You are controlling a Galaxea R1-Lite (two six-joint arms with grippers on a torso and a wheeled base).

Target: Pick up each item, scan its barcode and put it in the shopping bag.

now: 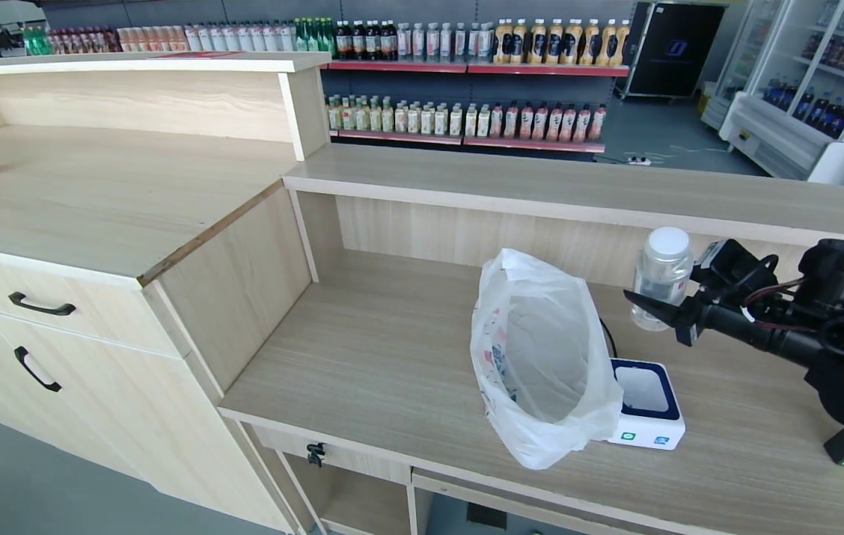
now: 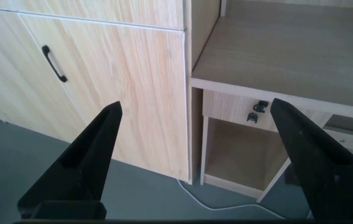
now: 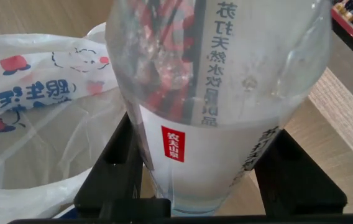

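Bottle was gripped in right fingers beside bag, left fingers spread empty; scan step looked due, barcode needing to face scanner.

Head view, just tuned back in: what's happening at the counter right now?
The right gripper is shut on a clear bottle with a white cap, upright, just right of the open shopping bag and behind the scanner. The bag stands on the counter against the scanner. The left gripper is open in front of the cabinet, holding nothing.
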